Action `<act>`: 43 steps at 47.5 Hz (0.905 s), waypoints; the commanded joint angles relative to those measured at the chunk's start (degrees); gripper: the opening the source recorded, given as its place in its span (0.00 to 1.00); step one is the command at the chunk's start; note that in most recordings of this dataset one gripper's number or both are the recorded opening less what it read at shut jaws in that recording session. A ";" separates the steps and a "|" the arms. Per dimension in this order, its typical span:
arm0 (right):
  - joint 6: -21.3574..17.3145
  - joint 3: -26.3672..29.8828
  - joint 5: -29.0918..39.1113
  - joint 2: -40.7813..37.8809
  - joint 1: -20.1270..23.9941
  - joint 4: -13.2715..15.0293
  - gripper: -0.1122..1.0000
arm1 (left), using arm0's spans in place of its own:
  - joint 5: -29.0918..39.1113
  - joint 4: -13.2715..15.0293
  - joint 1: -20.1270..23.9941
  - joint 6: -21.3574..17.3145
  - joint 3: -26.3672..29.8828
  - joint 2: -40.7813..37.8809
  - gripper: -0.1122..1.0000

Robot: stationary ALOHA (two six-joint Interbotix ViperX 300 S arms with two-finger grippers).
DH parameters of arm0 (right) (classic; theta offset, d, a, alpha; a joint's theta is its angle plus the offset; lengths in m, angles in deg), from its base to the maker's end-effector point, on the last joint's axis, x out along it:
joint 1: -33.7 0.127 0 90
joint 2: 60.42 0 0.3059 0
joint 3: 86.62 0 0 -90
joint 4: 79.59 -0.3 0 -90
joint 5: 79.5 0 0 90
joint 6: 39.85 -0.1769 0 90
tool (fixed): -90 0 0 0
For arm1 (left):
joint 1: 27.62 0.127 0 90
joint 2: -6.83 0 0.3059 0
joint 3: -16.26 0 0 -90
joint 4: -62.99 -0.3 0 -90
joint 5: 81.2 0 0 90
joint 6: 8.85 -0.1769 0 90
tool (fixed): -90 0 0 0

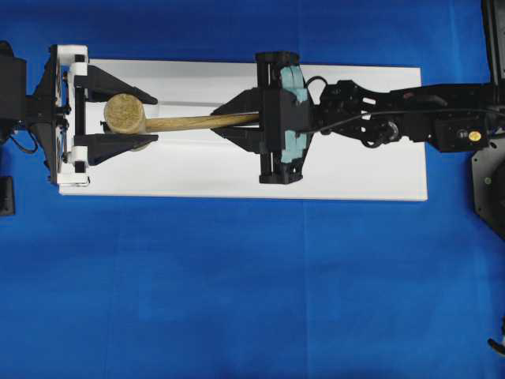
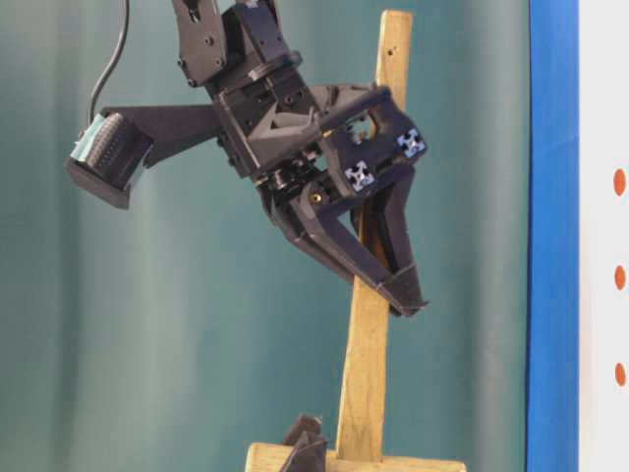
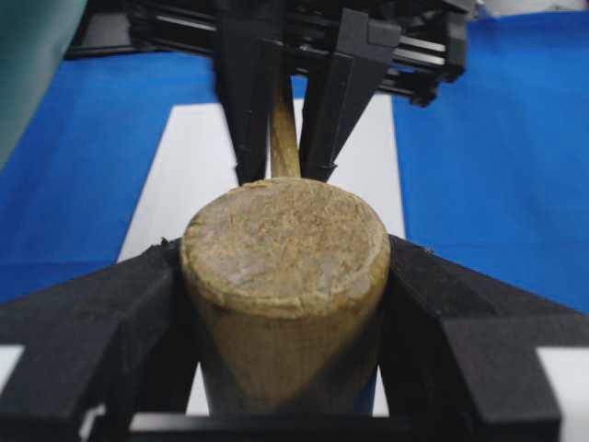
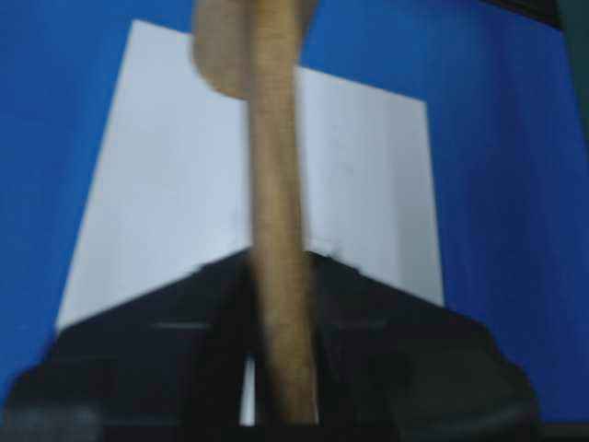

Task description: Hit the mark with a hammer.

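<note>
Over the white board (image 1: 355, 170), the hammer (image 1: 126, 114) is held by both grippers: left gripper (image 1: 130, 118) clamps its head from both sides, right gripper (image 1: 237, 125) is closed around the handle, fingers pinching mid-shaft.

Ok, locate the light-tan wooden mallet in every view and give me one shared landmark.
Overhead: light-tan wooden mallet, head left, handle running right.
Table-level: handle upright right of centre, head at bottom edge.
Left wrist: head fills centre.
Right wrist: handle down the middle.
Shared landmark: white board, except in table-level.
</note>
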 commanded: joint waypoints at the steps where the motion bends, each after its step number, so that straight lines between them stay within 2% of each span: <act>1: -0.18 1.58 -0.26 0.70 -0.35 -0.18 0.13 | -0.44 -0.09 -0.26 0.18 1.76 0.79 0.51; 27: -0.44 0.97 -0.53 1.67 -0.35 -1.93 0.12 | -0.44 -0.09 -0.09 0.18 1.67 0.97 0.52; 29: -0.44 0.88 -0.53 1.76 -0.35 -2.20 0.12 | -0.53 -0.09 -0.09 0.18 1.49 1.23 0.57; 33: -0.44 0.53 -0.53 2.37 -0.26 -2.81 0.12 | -0.53 -0.09 -0.09 0.18 0.79 2.37 0.78; 35: -0.44 0.09 -0.53 2.81 -0.35 -3.08 0.12 | -0.44 -0.09 -0.09 0.18 0.44 3.08 0.86; 43: -0.44 -2.11 -0.53 5.54 -0.26 -4.31 0.12 | -0.26 -0.09 0.26 0.18 -1.85 7.82 0.84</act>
